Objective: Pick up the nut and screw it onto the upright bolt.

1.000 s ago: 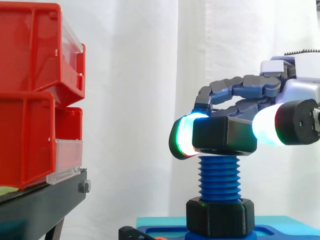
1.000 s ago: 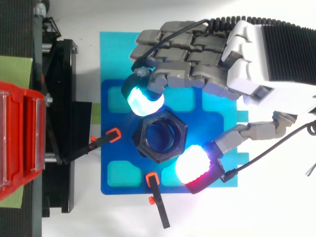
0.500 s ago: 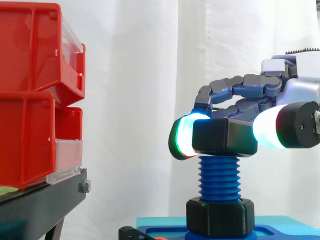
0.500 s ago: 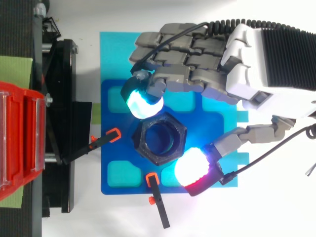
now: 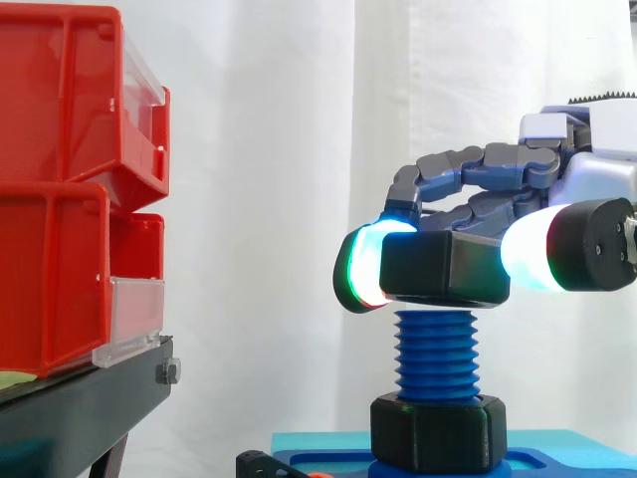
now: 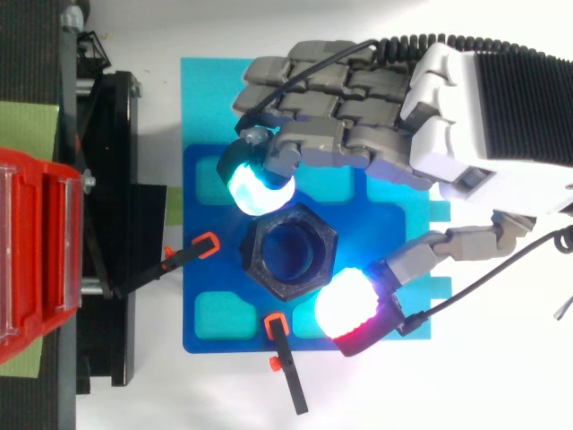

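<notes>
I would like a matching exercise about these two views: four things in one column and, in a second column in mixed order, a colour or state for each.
Things:
1. nut
2. bolt
3. bins
4. hand

Descriptions:
a. red, stacked at the left
b. blue, upright, threaded
c. fingers curled, pinching a thing
d. black, six-sided, on top of the thread

Pairs: 1-d, 2-b, 3-a, 4-c.
</notes>
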Tool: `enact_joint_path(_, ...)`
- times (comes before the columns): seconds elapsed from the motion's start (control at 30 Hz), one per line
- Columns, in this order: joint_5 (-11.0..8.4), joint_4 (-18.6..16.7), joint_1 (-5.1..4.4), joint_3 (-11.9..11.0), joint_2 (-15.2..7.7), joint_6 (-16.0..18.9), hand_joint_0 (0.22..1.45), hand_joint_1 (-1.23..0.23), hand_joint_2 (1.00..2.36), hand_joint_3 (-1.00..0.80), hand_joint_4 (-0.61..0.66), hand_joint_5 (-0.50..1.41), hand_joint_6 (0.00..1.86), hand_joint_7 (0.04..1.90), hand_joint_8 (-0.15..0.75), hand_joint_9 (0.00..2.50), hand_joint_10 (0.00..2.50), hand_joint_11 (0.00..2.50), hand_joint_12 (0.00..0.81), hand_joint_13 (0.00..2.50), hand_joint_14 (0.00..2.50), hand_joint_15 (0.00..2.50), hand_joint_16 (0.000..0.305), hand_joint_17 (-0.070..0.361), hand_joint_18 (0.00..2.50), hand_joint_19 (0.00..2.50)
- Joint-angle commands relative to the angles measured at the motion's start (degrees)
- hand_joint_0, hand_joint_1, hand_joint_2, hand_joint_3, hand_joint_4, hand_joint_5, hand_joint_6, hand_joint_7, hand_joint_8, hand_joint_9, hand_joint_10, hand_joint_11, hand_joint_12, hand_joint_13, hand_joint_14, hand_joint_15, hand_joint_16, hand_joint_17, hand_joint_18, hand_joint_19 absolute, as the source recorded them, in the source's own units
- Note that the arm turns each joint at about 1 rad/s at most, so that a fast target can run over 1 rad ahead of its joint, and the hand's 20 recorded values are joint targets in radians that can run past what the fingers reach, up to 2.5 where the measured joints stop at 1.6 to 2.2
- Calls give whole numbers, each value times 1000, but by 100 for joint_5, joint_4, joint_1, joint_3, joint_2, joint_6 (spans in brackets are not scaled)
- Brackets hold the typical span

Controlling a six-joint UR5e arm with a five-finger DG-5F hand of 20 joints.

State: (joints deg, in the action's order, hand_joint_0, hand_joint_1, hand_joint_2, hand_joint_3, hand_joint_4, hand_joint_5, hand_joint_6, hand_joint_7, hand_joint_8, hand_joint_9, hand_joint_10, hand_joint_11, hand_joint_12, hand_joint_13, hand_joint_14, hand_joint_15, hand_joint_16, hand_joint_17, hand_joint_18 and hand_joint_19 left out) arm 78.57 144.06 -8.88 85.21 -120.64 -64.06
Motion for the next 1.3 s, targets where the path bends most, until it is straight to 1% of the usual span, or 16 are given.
enact_joint_path(0.0,0,-1,1,-4,-100,-10,524,-642,1000,-500,233,-188,503,1100,301,478,2,58,339,380,0,0,50,112,373,7)
enact_joint_path(0.03,0,-1,18,-22,-206,17,523,-643,1000,-500,233,-188,503,1100,302,478,0,58,339,380,0,0,50,112,373,13)
enact_joint_path(0.13,9,-80,45,-74,-355,166,523,-643,1000,-500,234,-188,503,1096,302,477,3,56,338,381,0,0,50,112,371,13)
enact_joint_path(0.17,9,-62,45,-136,-355,201,523,-643,1000,-500,235,-188,503,1099,302,478,0,63,339,380,0,0,50,112,371,13)
enact_joint_path(0.2,9,17,45,-277,-346,245,524,-642,1000,-500,234,-188,503,1099,301,478,2,65,339,380,0,0,50,111,370,12)
enact_joint_path(0.23,26,131,45,-329,-337,245,524,-641,1000,-500,233,-188,503,1097,301,478,0,63,338,379,0,0,49,111,371,13)
enact_joint_path(0.27,97,518,45,-452,-311,245,524,-641,1000,-500,233,-189,503,1100,301,478,0,58,339,380,0,0,49,111,371,12)
enact_joint_path(0.3,97,518,45,-452,-311,245,523,-642,1000,-500,233,-189,503,1099,301,476,2,61,339,381,0,0,49,111,372,12)
enact_joint_path(0.37,185,1045,62,-567,-311,228,524,-642,1000,-500,230,-188,503,1101,302,476,0,64,339,381,0,0,49,111,373,13)
enact_joint_path(0.4,193,1133,62,-567,-320,219,524,-643,1000,-500,234,-188,503,1100,302,476,2,64,339,382,0,0,49,111,374,13)
enact_joint_path(0.43,211,1335,45,-584,-311,175,523,-643,1000,-500,233,-189,503,1097,303,477,2,56,340,383,0,0,49,111,376,17)
enact_joint_path(0.53,211,1388,45,-637,-311,140,524,-642,1000,-500,232,-188,503,1101,301,477,0,62,340,383,0,0,49,110,378,16)
enact_joint_path(0.57,211,1388,62,-628,-320,122,524,-642,1000,-500,232,-188,503,1097,303,476,3,63,339,384,0,0,49,110,379,12)
enact_joint_path(0.97,185,1414,62,-628,-320,122,523,-642,1000,-500,233,-188,503,1100,302,478,2,64,340,384,0,0,49,110,364,9)
enact_joint_path(1.1,193,1414,80,-628,-320,131,522,-642,1000,-500,233,-190,503,1094,303,477,3,68,339,381,0,0,49,110,361,7)
enact_joint_path(1.27,211,1414,97,-628,-320,131,490,-665,1000,-500,211,-225,503,955,292,425,0,25,355,340,0,0,53,119,301,0)
